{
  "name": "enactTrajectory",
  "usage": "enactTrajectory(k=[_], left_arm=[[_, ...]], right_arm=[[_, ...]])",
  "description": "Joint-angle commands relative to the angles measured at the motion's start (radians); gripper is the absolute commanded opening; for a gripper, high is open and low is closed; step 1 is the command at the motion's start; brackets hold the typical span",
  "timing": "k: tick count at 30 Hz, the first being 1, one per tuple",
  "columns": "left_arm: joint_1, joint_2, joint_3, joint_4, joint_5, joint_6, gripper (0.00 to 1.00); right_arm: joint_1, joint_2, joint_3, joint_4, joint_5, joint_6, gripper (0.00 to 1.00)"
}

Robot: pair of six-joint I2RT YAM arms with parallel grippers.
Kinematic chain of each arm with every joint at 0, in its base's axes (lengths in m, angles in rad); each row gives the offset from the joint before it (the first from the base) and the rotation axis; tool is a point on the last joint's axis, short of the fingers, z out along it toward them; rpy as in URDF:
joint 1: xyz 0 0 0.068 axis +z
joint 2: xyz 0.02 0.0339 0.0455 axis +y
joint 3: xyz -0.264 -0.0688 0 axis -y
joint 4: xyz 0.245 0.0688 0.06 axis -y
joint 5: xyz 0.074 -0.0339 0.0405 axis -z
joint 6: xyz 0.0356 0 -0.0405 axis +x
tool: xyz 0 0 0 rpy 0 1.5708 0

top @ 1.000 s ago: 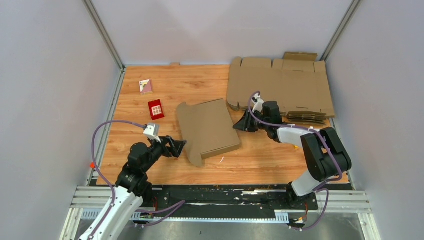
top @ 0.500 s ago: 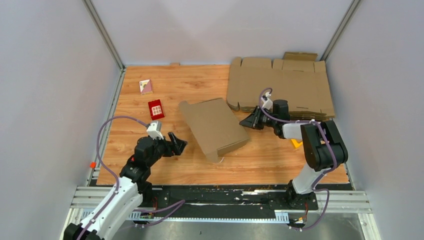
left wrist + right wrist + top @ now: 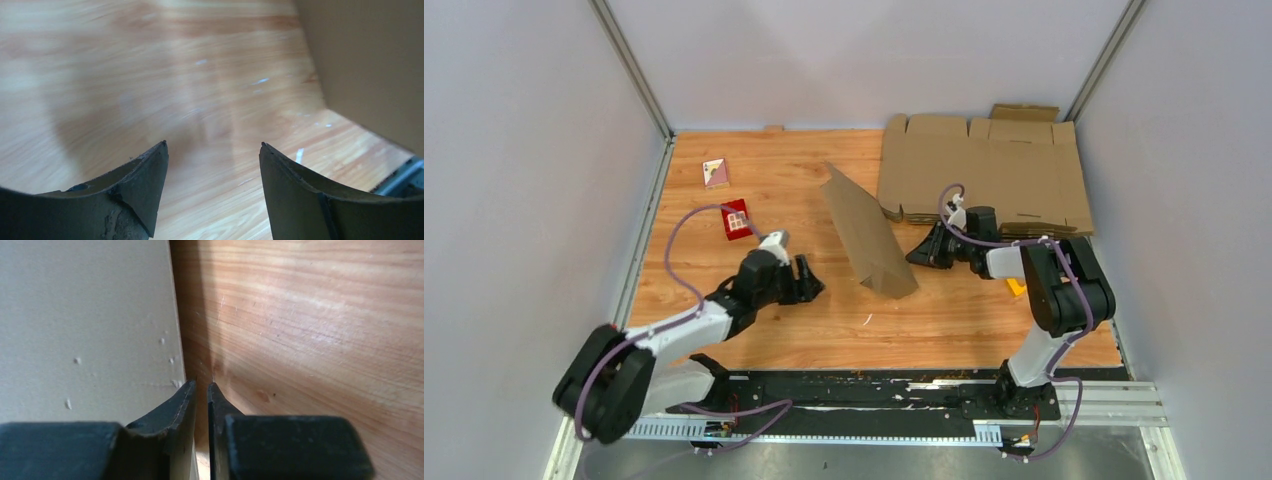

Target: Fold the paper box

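Leaning on edge, paper box (image 3: 869, 232), left tool (image 3: 812, 283) well apart.

the left arm (image 3: 684, 328) and right arm (image 3: 1064, 288) are black with white shells and lilac cables (image 3: 676, 226); claw fingers (image 3: 145, 180) dark, curved.

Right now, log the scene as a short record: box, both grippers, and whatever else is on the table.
paper box: tilted up on one edge, mid-table, not flat
left gripper: open, empty, left of the box, apart from it
right gripper: almost closed at the box's lower right edge; grip unclear
pile of flat sheets: far right corner
small red box: left of the paper box
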Motion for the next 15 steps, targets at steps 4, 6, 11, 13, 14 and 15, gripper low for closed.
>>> enactTrajectory(k=[4,6,11,13,14,15], left_arm=[[-0.17,0.256,0.279,0.213,-0.028,0.013,0.73],[-0.18,0.266,0.32,0.173,-0.029,0.032,0.73],[-0.193,0.236,0.324,0.158,-0.009,0.045,0.73],[-0.195,0.22,0.321,0.137,-0.001,0.044,0.73],[-0.196,0.209,0.315,0.129,0.002,0.043,0.73],[-0.196,0.199,0.305,0.124,0.005,0.039,0.73]], right_arm=[[0.136,-0.073,0.123,-0.249,0.218,-0.189,0.18],[0.186,-0.091,0.157,-0.311,0.309,-0.237,0.19],[0.271,-0.097,0.211,-0.391,0.391,-0.3,0.2],[0.296,-0.099,0.221,-0.399,0.402,-0.314,0.21],[0.306,-0.1,0.225,-0.399,0.402,-0.322,0.21],[0.317,-0.108,0.225,-0.394,0.402,-0.329,0.22]])
